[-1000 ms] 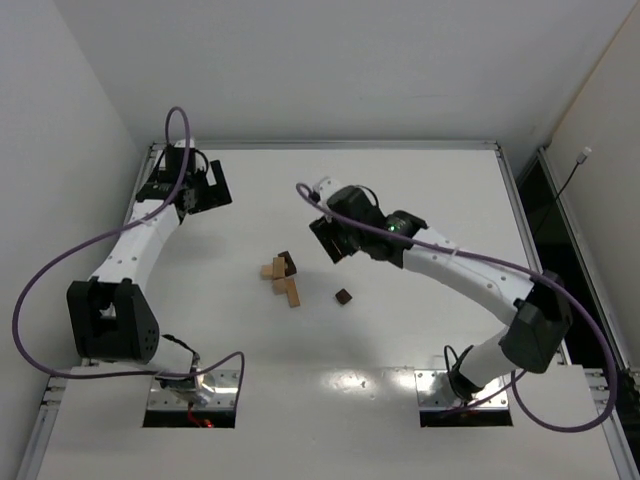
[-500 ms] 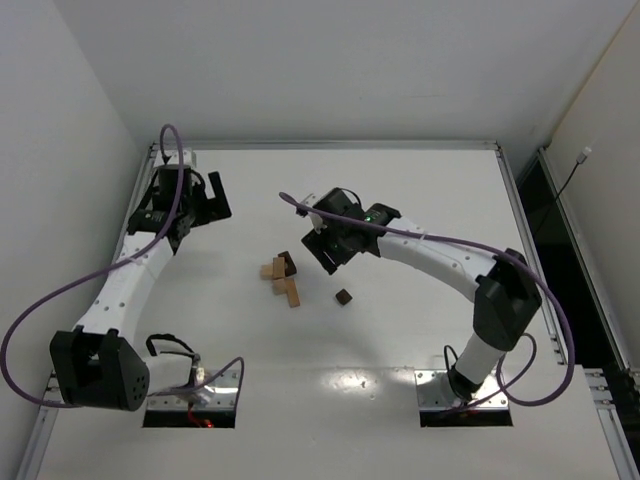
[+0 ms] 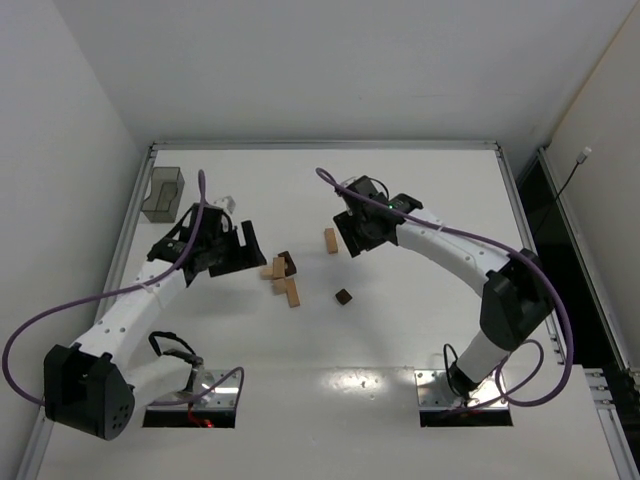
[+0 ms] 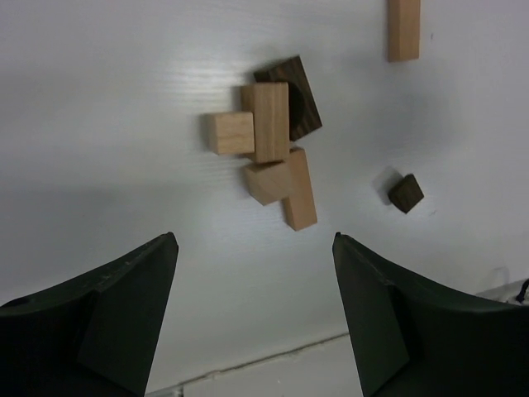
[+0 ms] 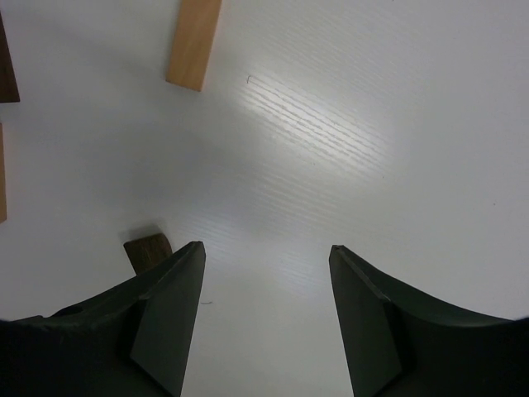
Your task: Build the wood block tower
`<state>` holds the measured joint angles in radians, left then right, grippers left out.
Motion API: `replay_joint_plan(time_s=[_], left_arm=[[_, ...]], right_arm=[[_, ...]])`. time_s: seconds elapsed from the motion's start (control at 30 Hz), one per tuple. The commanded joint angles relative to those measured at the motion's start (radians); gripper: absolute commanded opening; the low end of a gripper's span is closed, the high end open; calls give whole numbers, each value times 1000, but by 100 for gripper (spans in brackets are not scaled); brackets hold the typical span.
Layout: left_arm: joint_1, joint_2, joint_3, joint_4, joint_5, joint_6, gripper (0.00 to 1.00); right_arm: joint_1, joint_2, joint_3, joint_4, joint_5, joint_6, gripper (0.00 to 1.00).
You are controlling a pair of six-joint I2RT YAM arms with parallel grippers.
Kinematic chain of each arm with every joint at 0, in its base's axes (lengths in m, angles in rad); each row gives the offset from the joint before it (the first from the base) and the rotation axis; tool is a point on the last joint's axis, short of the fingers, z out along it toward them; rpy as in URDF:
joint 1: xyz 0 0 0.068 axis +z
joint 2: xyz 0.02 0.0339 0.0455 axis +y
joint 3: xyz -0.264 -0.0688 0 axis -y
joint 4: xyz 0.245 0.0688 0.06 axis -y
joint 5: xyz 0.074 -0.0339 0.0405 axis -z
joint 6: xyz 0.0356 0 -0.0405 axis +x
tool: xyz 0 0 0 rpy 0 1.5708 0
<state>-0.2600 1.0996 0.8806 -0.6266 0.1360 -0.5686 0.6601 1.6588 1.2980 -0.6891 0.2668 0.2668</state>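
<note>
The wood blocks lie in a loose, low pile [image 3: 282, 278], not stacked as a tower: tan bars, a tan cube and a dark block, seen close in the left wrist view [image 4: 270, 141]. A separate tan bar [image 3: 330, 240] lies to the pile's right and shows in both wrist views [image 4: 403, 29] [image 5: 194, 41]. A small dark cube [image 3: 343, 296] [image 4: 406, 193] [image 5: 149, 251] lies apart. My left gripper [image 3: 243, 252] [image 4: 254, 240] is open and empty, just left of the pile. My right gripper [image 3: 352, 238] [image 5: 266, 248] is open and empty, beside the separate bar.
A translucent grey bin [image 3: 163, 193] stands at the back left corner. A raised rim [image 3: 320, 145] runs along the table's far edge, with white walls behind and to the left. The arm bases sit at the near edge.
My left arm swung from the back left corner to the pile, uncovering the bin. My right gripper moved right, and a tan bar now lies on the table beside it.
</note>
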Motion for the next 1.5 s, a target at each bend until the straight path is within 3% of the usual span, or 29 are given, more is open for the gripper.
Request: replay_joint_plan(time_s=[0.0,0.13,0.4,0.57,0.73,1.1,1.47], left_arm=[[-39,6,-60,1,80,-80,73],[-39,28,-22,-8,34,-70,73],[-39,-40,63,-56,-291,-70,77],[92,-70,81,-56,-374,-59,77],[244,-70,153,-65,-412,-59,87],[381,-27,267,-85,-424,-62,90],[400,17,276,-65,-380,-71,90]], right_arm=[[-22,-40,-11,11,23,22,59],[-42,-50,3,11,-96,5,54],[182,-8,58,29,-158,15,50],[329,137,174,30,-110,48,47],[427,265,276,7,-101,107,50],[406,424,296,-35,-124,219,54],[357,507,339,-35,-170,238,54]])
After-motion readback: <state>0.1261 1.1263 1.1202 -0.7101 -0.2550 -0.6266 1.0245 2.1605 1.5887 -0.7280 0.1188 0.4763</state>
